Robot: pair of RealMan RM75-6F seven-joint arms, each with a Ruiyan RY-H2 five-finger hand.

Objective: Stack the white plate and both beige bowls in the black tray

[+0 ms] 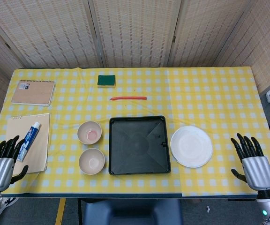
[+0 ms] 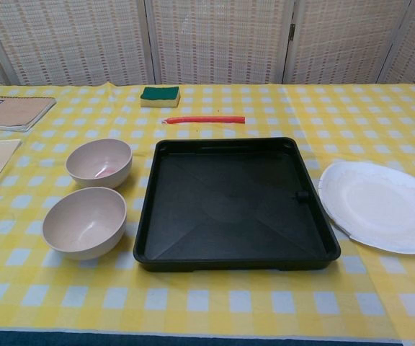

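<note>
The black tray (image 1: 137, 145) (image 2: 235, 203) sits empty at the middle of the table's front. A white plate (image 1: 191, 146) (image 2: 379, 205) lies flat just right of it. Two beige bowls stand left of the tray: the farther bowl (image 1: 89, 132) (image 2: 99, 162) and the nearer bowl (image 1: 92, 161) (image 2: 85, 221), both upright. My left hand (image 1: 3, 161) hovers at the front left corner, fingers spread, holding nothing. Empty too, my right hand (image 1: 252, 161) is at the front right edge with fingers apart. Neither hand shows in the chest view.
A toothpaste tube (image 1: 29, 141) lies on a tan pad (image 1: 34, 129) close to my left hand. A spiral notebook (image 1: 33, 92) (image 2: 13, 112) sits at the far left. A green sponge (image 1: 106, 80) (image 2: 159, 94) and a red straw (image 1: 128, 98) (image 2: 204, 120) lie behind the tray.
</note>
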